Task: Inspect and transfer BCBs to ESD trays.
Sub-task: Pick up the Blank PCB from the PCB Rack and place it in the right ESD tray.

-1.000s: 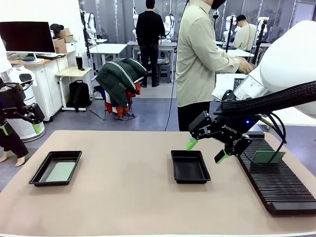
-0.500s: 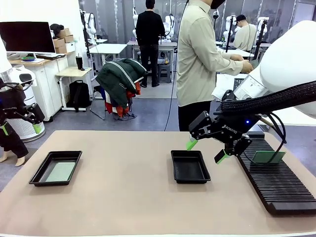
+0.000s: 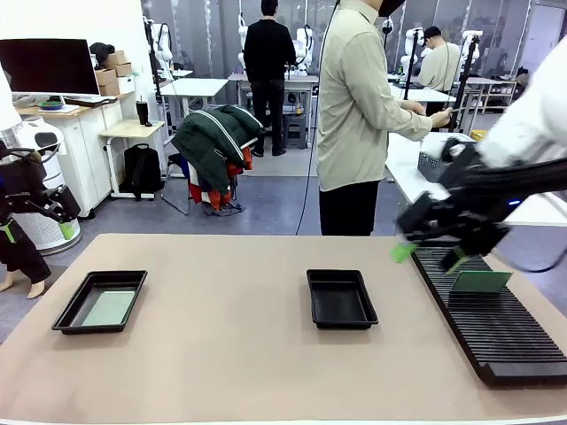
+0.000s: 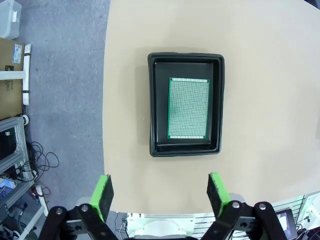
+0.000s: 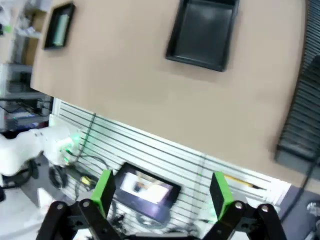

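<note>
Right gripper [image 3: 431, 255] spread wide by the rack's [image 3: 496, 332] far-left corner — bare mat [image 3: 230, 336] between ESD trays [image 3: 312, 301].

Right gripper [image 3: 430, 255] is a blur in front view, pads [image 3: 403, 252] smeared, can't read the gap there. Right wrist view soft all over: near tray [image 5: 202, 30] clipped by top edge, rack [image 5: 300, 120] runs off right edge, BCB [image 5: 61, 22] in far tray [image 5: 48, 41] too small to make out detail.
</note>
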